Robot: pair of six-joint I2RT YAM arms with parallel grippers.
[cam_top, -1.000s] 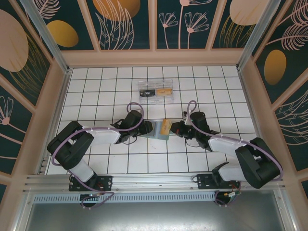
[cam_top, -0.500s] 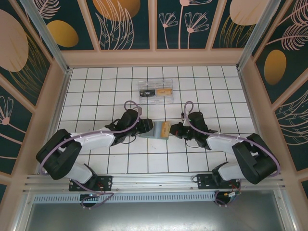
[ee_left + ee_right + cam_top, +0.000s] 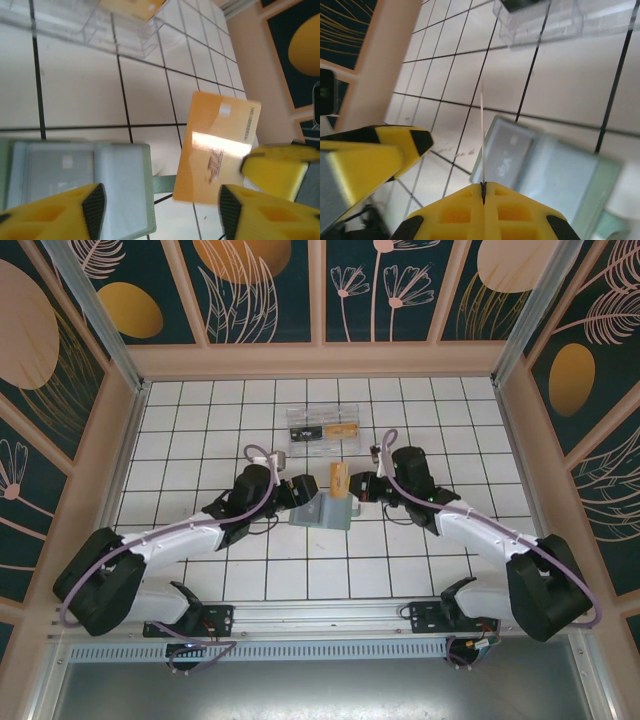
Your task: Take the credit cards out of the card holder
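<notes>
The grey-green card holder (image 3: 325, 512) lies open on the white tiles, a grey card (image 3: 512, 150) still in its clear pocket. My right gripper (image 3: 358, 487) is shut on an orange credit card (image 3: 340, 480), held upright just beyond the holder and clear of it. That card shows edge-on (image 3: 482, 140) above my shut right gripper (image 3: 483, 187). In the left wrist view the orange card (image 3: 217, 147) hangs to the right of the card holder (image 3: 115, 185). My left gripper (image 3: 160, 210) stands open above the holder's left side, nothing between its fingers (image 3: 65, 215).
A clear plastic tray (image 3: 323, 429) sits further back on the table, holding a black card and an orange card. It also shows as the clear tray (image 3: 560, 20) ahead of the right gripper. Wooden frame walls enclose the tiled floor.
The right gripper pulled the orange card out of the holder and raised it toward the tray. The left gripper opened and let go of the holder, which now rests on the tiles.
</notes>
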